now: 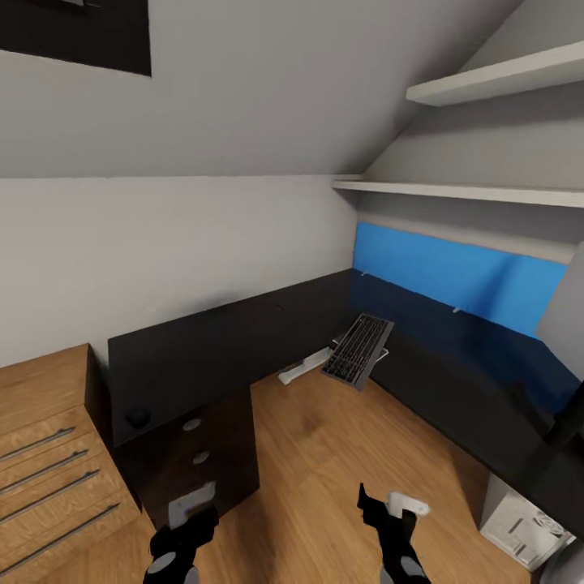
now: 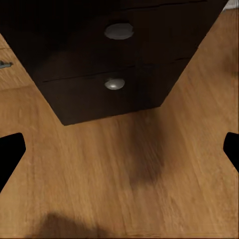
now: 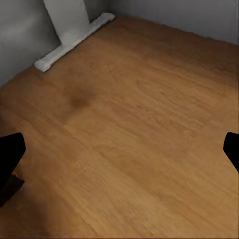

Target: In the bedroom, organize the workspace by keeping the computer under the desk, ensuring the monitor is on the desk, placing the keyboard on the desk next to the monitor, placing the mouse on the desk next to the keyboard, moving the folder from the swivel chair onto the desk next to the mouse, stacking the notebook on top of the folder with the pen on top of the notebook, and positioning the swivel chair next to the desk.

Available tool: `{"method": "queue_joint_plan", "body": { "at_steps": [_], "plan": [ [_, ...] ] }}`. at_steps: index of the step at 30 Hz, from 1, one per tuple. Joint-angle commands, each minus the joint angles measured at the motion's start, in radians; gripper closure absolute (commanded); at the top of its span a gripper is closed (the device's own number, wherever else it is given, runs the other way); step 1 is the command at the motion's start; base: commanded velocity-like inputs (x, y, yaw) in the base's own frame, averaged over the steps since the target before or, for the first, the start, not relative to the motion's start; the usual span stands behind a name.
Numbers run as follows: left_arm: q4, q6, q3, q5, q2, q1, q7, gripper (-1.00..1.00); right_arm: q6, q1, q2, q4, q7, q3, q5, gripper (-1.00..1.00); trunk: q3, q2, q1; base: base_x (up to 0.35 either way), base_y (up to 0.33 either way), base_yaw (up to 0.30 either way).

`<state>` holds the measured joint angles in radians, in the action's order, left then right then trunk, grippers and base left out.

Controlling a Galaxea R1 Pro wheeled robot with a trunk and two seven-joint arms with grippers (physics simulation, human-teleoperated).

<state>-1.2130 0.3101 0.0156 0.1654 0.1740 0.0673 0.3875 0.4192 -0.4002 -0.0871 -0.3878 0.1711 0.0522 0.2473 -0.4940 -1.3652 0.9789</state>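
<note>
The keyboard (image 1: 358,350) rests tilted at the inner corner of the L-shaped desk (image 1: 211,349), one end overhanging the front edge above the wooden floor (image 1: 324,478). The mouse (image 1: 138,417) lies near the outer end of the desk's left wing, close to its front edge and above the drawer unit (image 1: 195,458). Whether the overhanging keyboard is stable cannot be told. The left gripper (image 1: 182,539) hangs low in front of the drawer unit; the left wrist view shows its fingers (image 2: 11,152) spread apart and empty. The right gripper (image 1: 389,519) hovers over the bare floor, fingers likewise open, holding nothing. Judged step: approach the keyboard. Advance the base toward the inner corner, raise one arm to desk height, and grip the overhanging end squarely before sliding it fully onto the top. The drawers are shut; their contents cannot be seen. A white case (image 1: 523,527) stands under the right wing.
</note>
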Motion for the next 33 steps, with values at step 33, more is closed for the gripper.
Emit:
{"method": "queue_joint_plan", "body": {
  "at_steps": [33],
  "plan": [
    [-0.101, 0.229, -0.129, 0.144, 0.000, 0.047, -0.003, -1.00, -0.312, -0.190, -0.032, -0.363, -0.189, 0.083, 0.688, -1.00, -0.105, -0.232, 0.127, 0.000, 0.000, 0.000]
  ]
}}
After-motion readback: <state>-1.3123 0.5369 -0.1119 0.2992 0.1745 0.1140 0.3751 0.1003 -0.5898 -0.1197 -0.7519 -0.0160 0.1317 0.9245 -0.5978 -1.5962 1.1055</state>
